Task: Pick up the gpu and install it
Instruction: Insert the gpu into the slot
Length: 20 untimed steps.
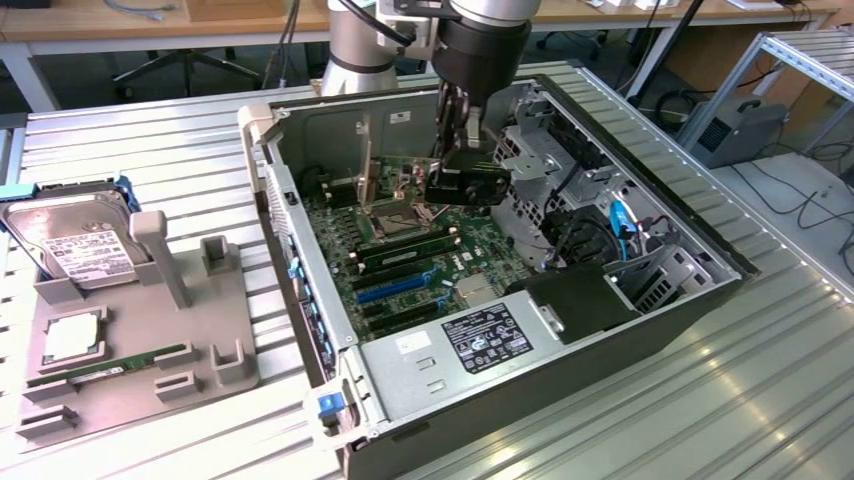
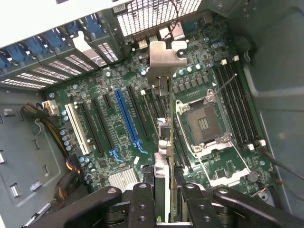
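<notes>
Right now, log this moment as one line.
gripper: shut on green gpu card with black cooler, silver bracket | place: over green motherboard in open grey case

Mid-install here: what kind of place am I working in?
Likely a robotics lab bench: a ribbed aluminium table, a grey parts fixture, and the pincer holding the gpu inside an open PC case.

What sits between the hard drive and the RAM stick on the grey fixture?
A square silver CPU, shown in the exterior view.
</notes>
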Each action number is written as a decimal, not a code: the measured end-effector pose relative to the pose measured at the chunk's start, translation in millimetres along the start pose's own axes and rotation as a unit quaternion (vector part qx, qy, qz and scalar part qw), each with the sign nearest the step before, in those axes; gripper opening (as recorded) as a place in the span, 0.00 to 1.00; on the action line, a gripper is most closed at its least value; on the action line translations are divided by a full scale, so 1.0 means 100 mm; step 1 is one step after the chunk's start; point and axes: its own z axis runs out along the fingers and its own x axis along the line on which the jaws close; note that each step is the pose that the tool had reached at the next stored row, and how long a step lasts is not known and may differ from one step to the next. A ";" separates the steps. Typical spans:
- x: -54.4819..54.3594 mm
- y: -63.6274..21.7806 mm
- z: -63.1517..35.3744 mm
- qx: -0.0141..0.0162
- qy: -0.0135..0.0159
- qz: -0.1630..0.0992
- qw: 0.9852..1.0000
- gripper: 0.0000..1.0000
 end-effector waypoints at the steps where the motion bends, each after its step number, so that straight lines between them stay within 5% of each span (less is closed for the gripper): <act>1: 0.00 0.000 0.000 0.000 0.000 -0.001 1.000 0.27; 20: 0.00 0.000 0.005 0.000 0.001 -0.017 1.000 0.27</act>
